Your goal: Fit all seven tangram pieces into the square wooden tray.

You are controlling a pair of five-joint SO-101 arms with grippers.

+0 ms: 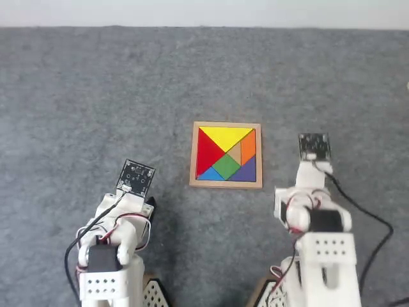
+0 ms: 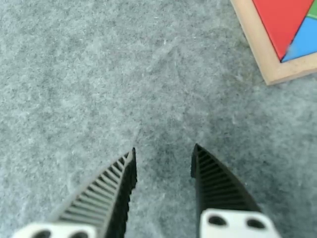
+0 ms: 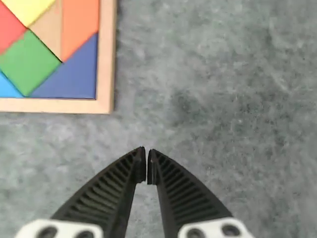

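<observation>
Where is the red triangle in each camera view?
High view: red triangle fills left side of the wooden tray.
Left wrist view: red triangle beside the light blue triangle.
Right wrist view: red triangle touching yellow triangle and green square.
Shared landmark: the wooden tray's rim.

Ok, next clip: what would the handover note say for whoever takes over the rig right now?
Left gripper: open, empty, over the grey mat, short of the tray and not touching it.
Right gripper: shut, holding nothing, over the mat beside the tray's other near corner.
Things: all seven pieces lie in the tray: yellow triangle, red triangle, orange piece, tan triangle, green square, light blue triangle, dark blue triangle.
Done: the square looks filled, with no gaps visible.
Left: apparently nothing to place; perhaps just check that the pieces sit flush.
</observation>
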